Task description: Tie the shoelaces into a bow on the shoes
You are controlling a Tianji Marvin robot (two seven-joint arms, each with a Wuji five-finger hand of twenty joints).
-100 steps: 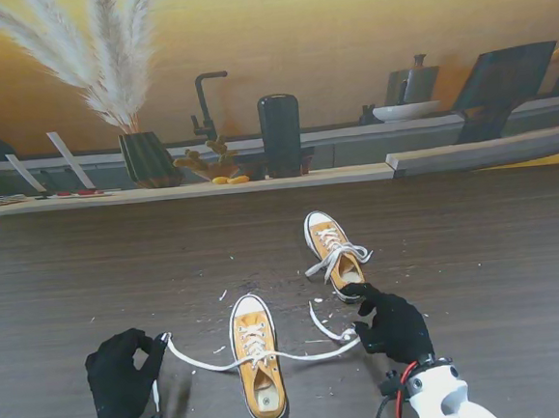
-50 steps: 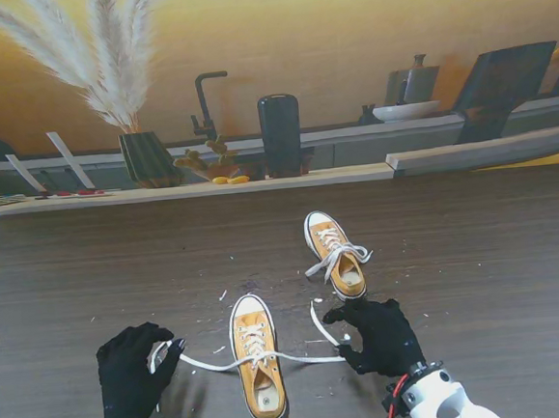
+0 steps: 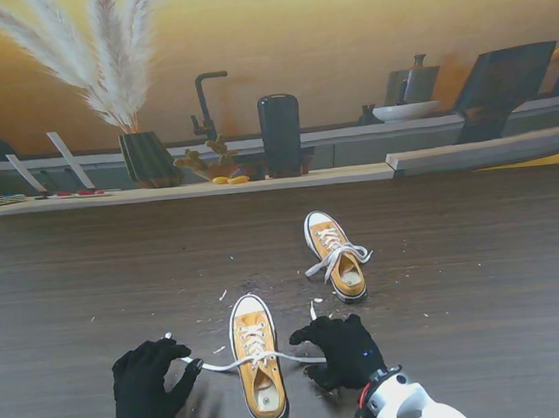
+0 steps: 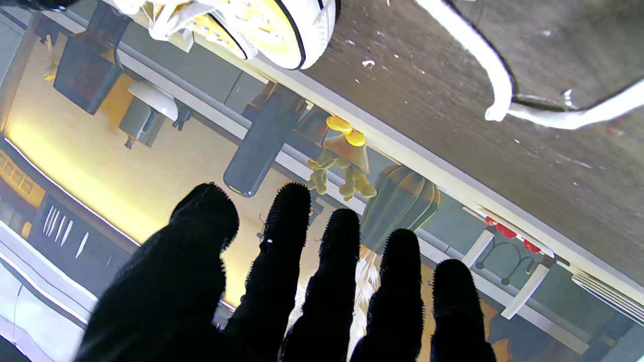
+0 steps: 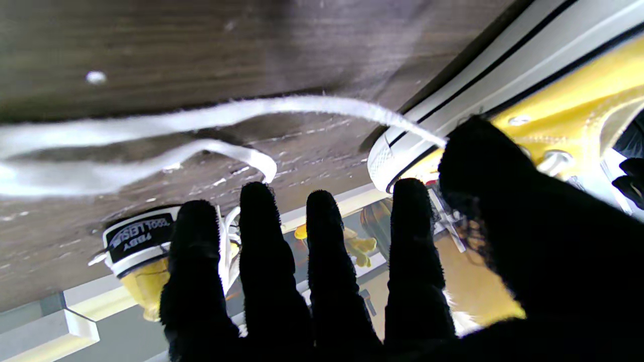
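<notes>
Two yellow sneakers sat on a dark wooden table (image 3: pixel 477 252). The nearer shoe (image 3: pixel 255 358), its laces undone, lay between the robot's black-gloved hands, while the farther shoe (image 3: pixel 335 254), to the right, carried a tied bow. A white shoelace (image 3: pixel 232 364) ran from the nearer shoe out to each side. The left hand (image 3: pixel 149 394) rested by the lace's left end, fingers spread straight and gripping nothing. The right hand (image 3: pixel 337 349) sat just beside the shoe over the right strand, fingers extended; whether it held the lace could not be told.
</notes>
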